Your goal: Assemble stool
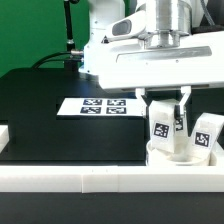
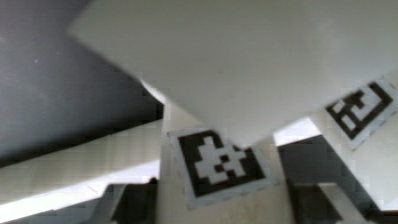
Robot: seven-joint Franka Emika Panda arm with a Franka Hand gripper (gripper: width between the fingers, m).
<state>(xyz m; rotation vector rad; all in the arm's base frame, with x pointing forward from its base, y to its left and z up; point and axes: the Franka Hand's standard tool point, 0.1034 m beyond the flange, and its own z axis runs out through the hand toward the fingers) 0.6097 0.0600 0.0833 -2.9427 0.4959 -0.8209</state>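
1. In the exterior view the arm (image 1: 150,45) reaches down at a slant near the front rail, its white wrist block level above the bench (image 1: 60,120).
2. The gripper (image 1: 168,118) points down with its two dark fingers closed on an upright leg (image 1: 161,124), which stands on the round seat (image 1: 178,153).
3. A second leg (image 1: 205,134) stands tilted just beside it, on the exterior view's right.
4. The bench is black; the marker board (image 1: 101,105) lies flat well behind the seat, a white rail (image 1: 70,176) runs along the front, and a green wall rises behind.
5. In the wrist view the held leg (image 2: 217,155) is at the bottom centre, its tag facing the camera, another tagged leg (image 2: 361,108) beside it.
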